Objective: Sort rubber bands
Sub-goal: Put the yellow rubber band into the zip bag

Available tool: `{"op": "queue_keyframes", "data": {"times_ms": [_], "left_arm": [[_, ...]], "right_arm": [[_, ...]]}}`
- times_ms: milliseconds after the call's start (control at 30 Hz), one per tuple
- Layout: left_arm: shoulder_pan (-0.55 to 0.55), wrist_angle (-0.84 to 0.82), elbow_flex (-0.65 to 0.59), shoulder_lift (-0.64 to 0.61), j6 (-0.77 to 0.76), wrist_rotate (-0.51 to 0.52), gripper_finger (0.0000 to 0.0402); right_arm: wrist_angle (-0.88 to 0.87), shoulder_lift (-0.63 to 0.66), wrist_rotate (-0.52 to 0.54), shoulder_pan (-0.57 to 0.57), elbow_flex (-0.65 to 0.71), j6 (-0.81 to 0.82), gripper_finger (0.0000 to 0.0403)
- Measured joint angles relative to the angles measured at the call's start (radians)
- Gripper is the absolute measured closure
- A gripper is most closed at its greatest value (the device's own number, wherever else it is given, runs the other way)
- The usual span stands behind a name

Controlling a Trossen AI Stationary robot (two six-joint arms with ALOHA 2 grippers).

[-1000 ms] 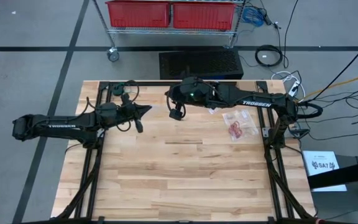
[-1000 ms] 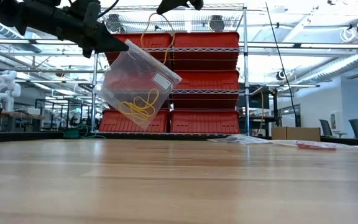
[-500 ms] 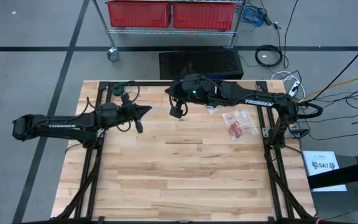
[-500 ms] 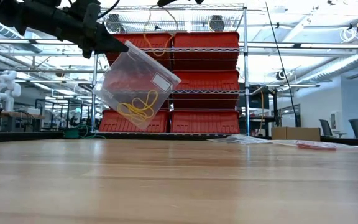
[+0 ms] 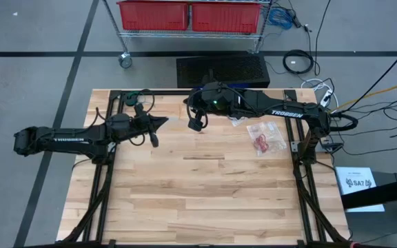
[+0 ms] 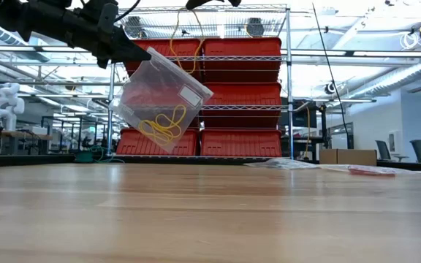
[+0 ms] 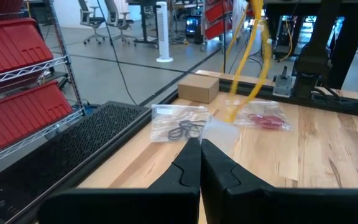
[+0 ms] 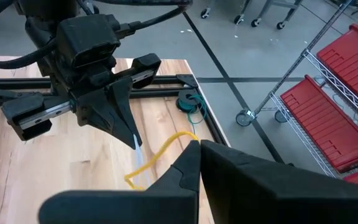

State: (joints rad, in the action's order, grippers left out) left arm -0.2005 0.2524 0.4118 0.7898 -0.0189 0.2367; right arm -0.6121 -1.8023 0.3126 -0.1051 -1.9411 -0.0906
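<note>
— What's each gripper holding?
— My left gripper (image 6: 126, 52) pinches a clear bag (image 6: 161, 100) of yellow bands (image 6: 164, 124) above the counter (image 5: 205, 186); my right gripper (image 8: 199, 146), clamped tight, dangles one yellow band (image 8: 160, 152).

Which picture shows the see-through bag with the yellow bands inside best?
The low view: the clear bag hangs in the air, tilted, from the left claw, with yellow rubber bands inside. The wrist views show only a pinched corner and a yellow strand. From the high view I cannot make it out.
</note>
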Motion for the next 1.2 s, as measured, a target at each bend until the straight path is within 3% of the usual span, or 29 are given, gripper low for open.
{"op": "queue_keyframes", "data": {"times_ms": [1200], "left_arm": [[0.0, 0.016, 0.0, 0.0, 0.001, 0.001, 0.0401]], "right_arm": [[0.008, -0.013, -0.001, 0.009, 0.0, 0.008, 0.0403]]}}
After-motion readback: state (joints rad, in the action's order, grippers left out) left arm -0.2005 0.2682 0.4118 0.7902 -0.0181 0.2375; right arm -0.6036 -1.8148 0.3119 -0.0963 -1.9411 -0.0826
